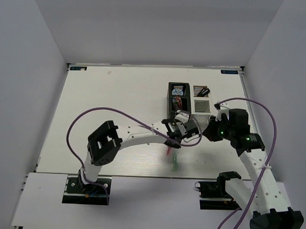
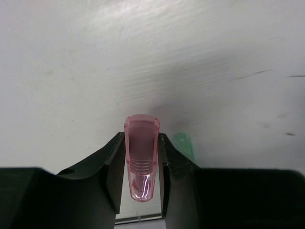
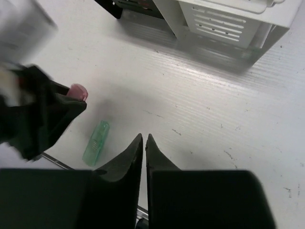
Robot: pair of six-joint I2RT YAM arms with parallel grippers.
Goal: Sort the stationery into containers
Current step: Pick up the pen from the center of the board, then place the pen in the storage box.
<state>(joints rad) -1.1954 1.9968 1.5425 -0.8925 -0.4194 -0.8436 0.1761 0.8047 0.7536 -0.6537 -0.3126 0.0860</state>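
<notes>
Left gripper (image 2: 141, 144): pinching your pink capsule (image 2: 141, 136).
Right gripper (image 3: 144, 143): closed, empty.
Risk: the slick capsule may slip out if you swing fast.

Two organizer boxes stand side by side on the far right part of the surface (image 1: 118, 93): the left box (image 1: 169, 95) and the right box (image 1: 201, 104). A tape roll (image 1: 178, 90) sits in the far compartment of the left box. In front of the boxes, the left hand (image 2: 141, 143) holds a capsule piece (image 2: 141, 162) between its fingers. A second capsule piece (image 3: 96, 142) lies on the surface, just nearer and slightly right of it. The right hand (image 3: 144, 140) is to the right of both, in front of the right box.
</notes>
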